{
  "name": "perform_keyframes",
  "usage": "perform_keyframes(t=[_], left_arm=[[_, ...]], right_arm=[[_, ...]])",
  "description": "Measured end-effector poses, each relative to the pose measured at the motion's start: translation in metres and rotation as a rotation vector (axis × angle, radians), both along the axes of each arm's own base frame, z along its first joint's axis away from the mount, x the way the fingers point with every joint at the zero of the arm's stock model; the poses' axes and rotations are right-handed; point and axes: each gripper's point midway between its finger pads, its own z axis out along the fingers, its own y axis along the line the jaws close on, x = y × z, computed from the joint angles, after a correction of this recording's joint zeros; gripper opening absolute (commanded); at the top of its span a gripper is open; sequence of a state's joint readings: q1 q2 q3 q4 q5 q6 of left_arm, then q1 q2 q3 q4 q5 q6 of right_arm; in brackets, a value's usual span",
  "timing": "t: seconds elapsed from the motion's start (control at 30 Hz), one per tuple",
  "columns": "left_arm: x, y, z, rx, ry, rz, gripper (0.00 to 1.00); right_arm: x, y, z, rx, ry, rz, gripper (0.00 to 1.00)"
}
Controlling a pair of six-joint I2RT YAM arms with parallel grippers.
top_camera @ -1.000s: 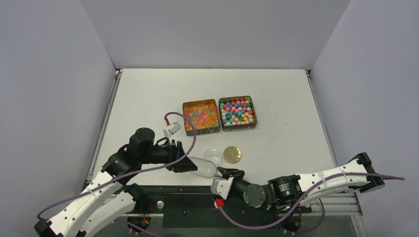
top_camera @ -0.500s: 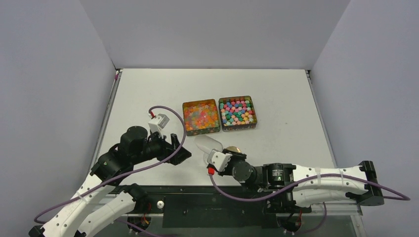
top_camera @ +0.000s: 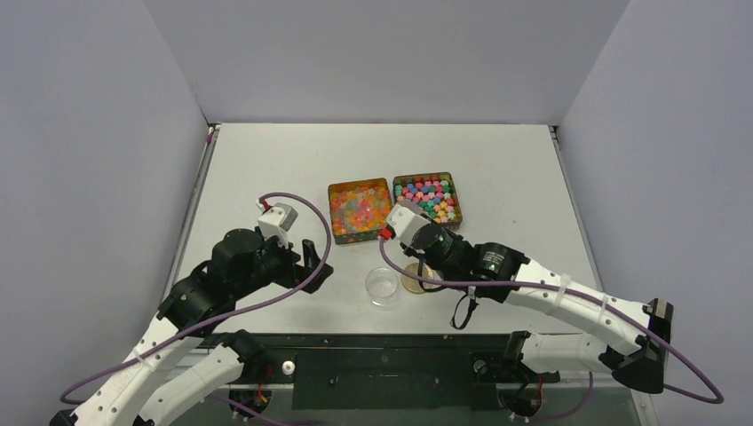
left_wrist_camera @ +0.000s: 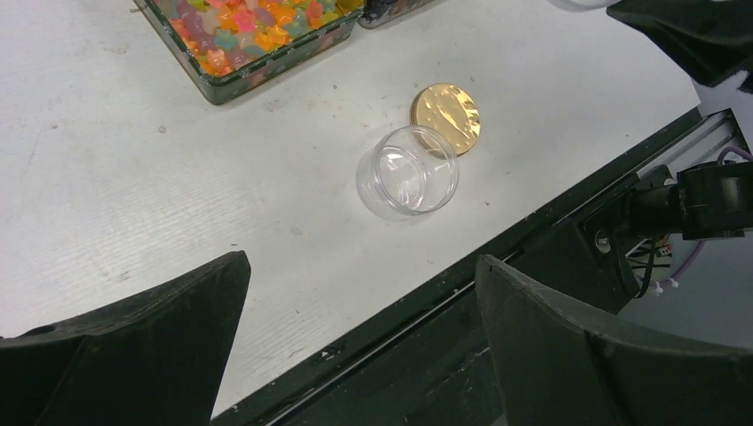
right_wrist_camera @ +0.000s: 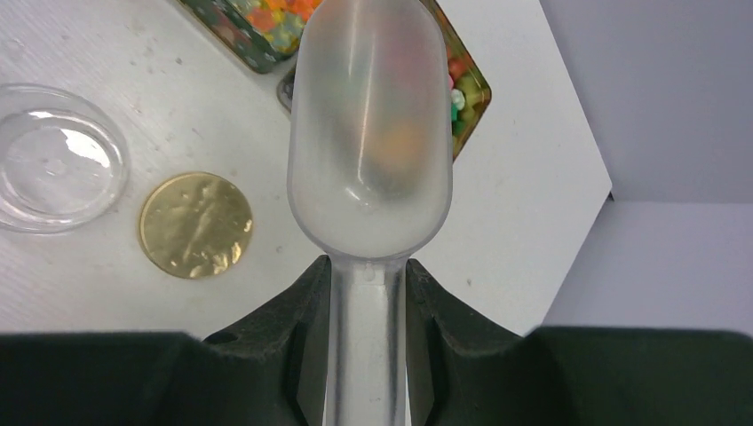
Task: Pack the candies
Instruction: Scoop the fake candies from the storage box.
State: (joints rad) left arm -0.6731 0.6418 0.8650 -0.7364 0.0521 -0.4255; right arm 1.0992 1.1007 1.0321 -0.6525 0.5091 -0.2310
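Your right hand (right_wrist_camera: 366,271) is clamped on the neck of a frosted plastic scoop (right_wrist_camera: 368,133). Both fingers press flat against the handle, so the bowl points straight ahead and should not roll when it digs. It hangs beyond the clear jar (left_wrist_camera: 408,170) and a little to its right, with the tip of the bowl over the place where the two tins (top_camera: 331,213) meet. Colours smear through the frosted wall, and you cannot tell whether any of that is a sweet inside or only the tins behind. All the sweets lie beyond the jar: glossy candies (top_camera: 360,209) fill the tin straight beyond it, and opaque candies (top_camera: 431,197) fill the one beyond and to its right. The jar stands mouth up on the desk (top_camera: 266,177) and looks empty. Its gold lid (left_wrist_camera: 446,119) lies flat just beside it on the right, probably so the mouth is free for pouring and the lid is close by for closing. Your left hand (left_wrist_camera: 361,260), to the jar's left and apart from it, has its fingers spread wide and holds nothing; my read is that it sits off to that side to give the scoop a free path. Nothing looks packed yet, so the step in hand is a dip: tilt the bowl down into one tin, then carry it level to the jar.
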Motion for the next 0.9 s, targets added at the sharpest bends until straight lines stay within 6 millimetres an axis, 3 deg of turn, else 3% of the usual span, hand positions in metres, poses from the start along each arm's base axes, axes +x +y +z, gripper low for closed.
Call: perform_keyframes(t=[0.4,0.9], left_arm=[[-0.005,0.003,0.009,-0.057,-0.106,-0.02,0.96],[-0.008,0.004,-0.005,-0.073,-0.136,-0.038,0.96]], right_arm=[[0.05,-0.061,-0.026,-0.309,0.162,-0.183,0.0],[0.092,-0.086,-0.051,-0.56,0.329,-0.249,0.0]])
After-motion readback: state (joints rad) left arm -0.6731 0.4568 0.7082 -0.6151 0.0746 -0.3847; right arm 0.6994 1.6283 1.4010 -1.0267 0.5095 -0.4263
